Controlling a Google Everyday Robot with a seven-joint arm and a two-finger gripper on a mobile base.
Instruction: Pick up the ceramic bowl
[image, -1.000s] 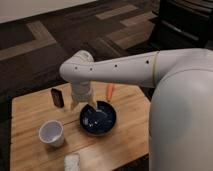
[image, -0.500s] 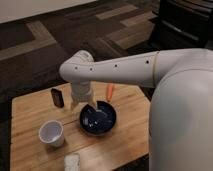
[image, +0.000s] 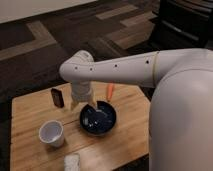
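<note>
- ceramic bowl (image: 98, 119): round, shallow, glossy dark navy with pale speckles inside; sits upright on the desk, about the middle of the top, slightly toward the front edge; wider than the cup beside it; rests on the wood, not lifted.
- gripper (image: 83, 105): hangs point-down from the end of the arm, over the desk just behind the bowl's rim on the cup side; nothing held.
- fingers (image: 93, 104): two pale tips, spread apart with a clear gap between them; one above or against the bowl's back rim, contact impossible to tell; the other outside the bowl, over bare wood.
- arm (image: 115, 70): white, thick, with small dark dots along it; reaches across from the robot body to a rounded elbow, then turns down to the gripper.
- robot body (image: 185, 115): large white curved shell; fills the near right side and hides that end of the desk.
- desk (image: 30, 110): light wooden top with plank lines; carries everything listed here.
- white cup (image: 52, 133): upright, open mouth up, near the bowl but apart from it, toward the front.
- dark block (image: 58, 97): small, upright, near the back edge, just beside the gripper; kind unclear.
- orange object (image: 110, 90): slim, tapered, behind the bowl, partly under the arm.
- pale object (image: 72, 163): small, whitish, at the front edge, in front of cup and bowl; kind unclear.
- carpet (image: 50, 40): dark, crossed by tan bands, behind the desk.
</note>
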